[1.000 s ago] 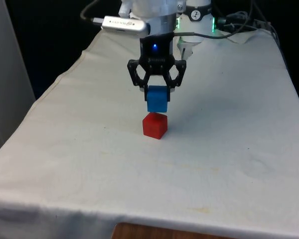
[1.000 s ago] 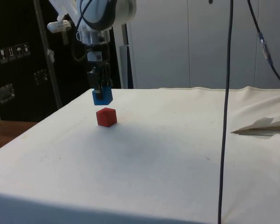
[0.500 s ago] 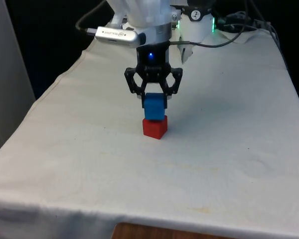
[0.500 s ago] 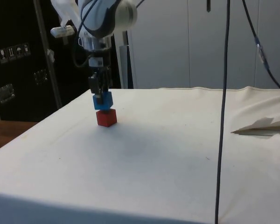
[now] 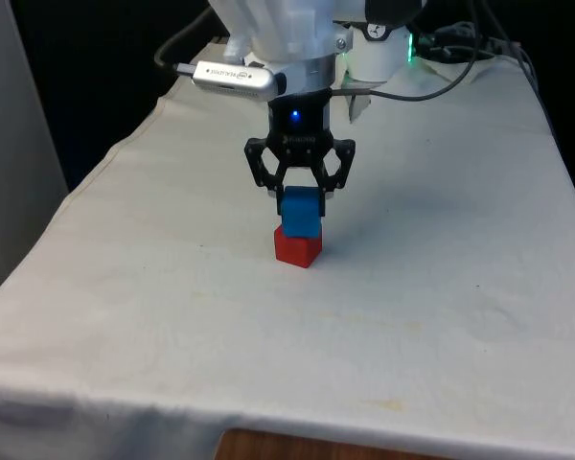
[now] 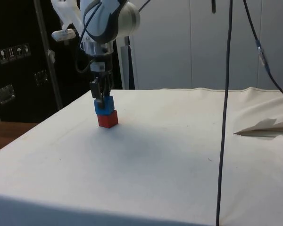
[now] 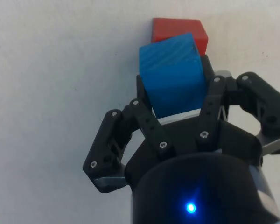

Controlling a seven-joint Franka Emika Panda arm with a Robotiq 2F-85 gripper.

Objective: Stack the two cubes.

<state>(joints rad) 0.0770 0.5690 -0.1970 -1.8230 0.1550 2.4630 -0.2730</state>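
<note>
I see the blue cube (image 5: 301, 213) resting on top of the red cube (image 5: 297, 248), on the white cloth (image 5: 412, 287). Gripper (image 5: 301, 196) fingers clamped on the blue cube's sides.

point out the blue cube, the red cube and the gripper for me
blue cube (image 5: 301, 213), front view, on its front face between the fingers
red cube (image 5: 296, 250), front view, on its front face under the blue cube
gripper (image 7: 175, 100), wrist view, midway between the fingertips, shut on the blue cube
</note>
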